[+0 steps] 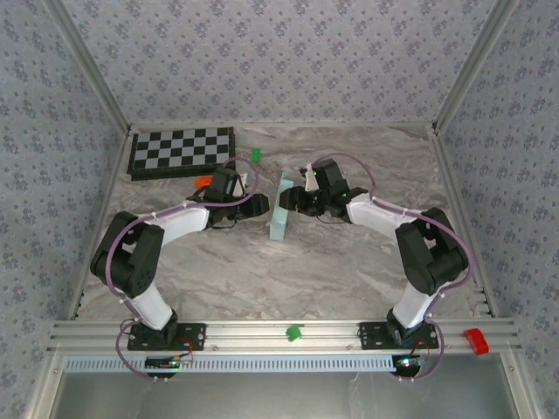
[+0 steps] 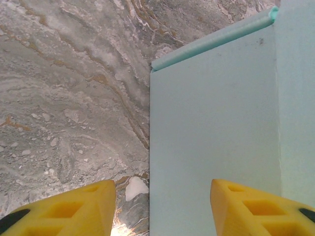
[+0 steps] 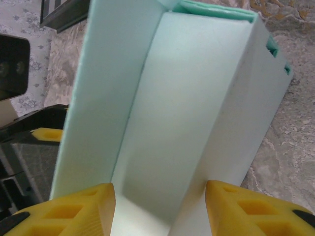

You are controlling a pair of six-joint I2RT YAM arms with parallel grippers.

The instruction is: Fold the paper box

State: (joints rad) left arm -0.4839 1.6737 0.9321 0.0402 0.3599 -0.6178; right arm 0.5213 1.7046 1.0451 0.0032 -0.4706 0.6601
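The marble table (image 1: 349, 262) is under both grippers. The checkerboard (image 1: 182, 150) sits well beyond the left gripper (image 1: 258, 206), off to its outer side.

The paper box (image 1: 280, 212) stands half-folded with its walls up, right between the two grippers. It's just ahead of the left one's tips and close up against the right gripper (image 1: 295, 199), so the box is what separates them.

Both have their yellow fingers (image 2: 74, 206) spread. On the left wrist view we see a flat box panel ahead of one finger and bare table ahead of the other. On the right wrist view the box's open channel runs away from the gap, and we don't see a pinch.

Small stuff:
- an orange bit (image 1: 203, 182) beside the left wrist
- a green block (image 1: 257, 155) just beyond it
- another green block (image 1: 294, 333) and a red block (image 1: 474, 340) back on the rail by the bases
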